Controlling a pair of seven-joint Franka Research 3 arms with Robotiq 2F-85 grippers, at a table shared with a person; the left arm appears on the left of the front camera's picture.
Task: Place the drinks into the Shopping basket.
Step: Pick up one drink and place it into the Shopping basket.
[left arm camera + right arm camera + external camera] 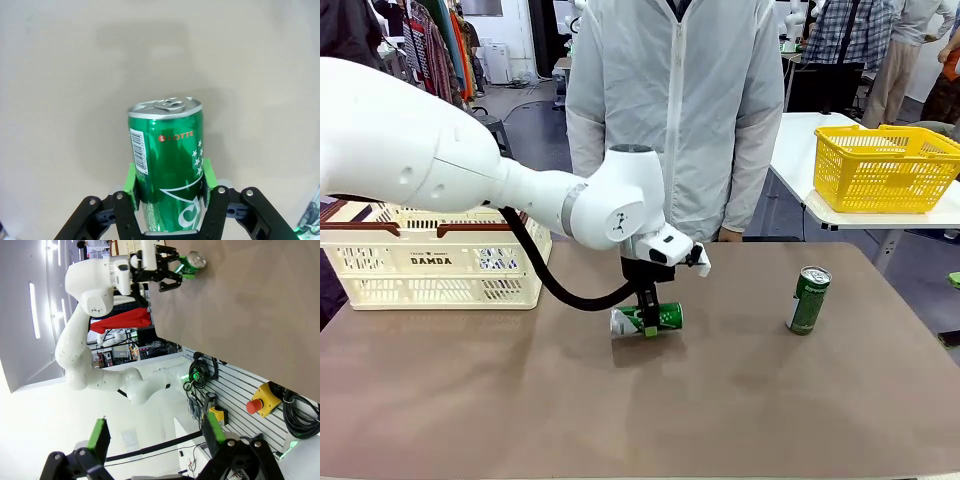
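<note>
left gripper (170, 177) pinches a glossy green cylindrical can (167, 145), silver-topped.

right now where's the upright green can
Front view: the upright green can stands on the right side of the brown table, apart from the lying green can in the left hand at centre, with the yellow basket beyond it.

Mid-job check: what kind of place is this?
Probably a robot lab staged like a shop: a cream basket and a yellow basket, clothes hanging behind, an emergency-stop button beside cabling.
</note>
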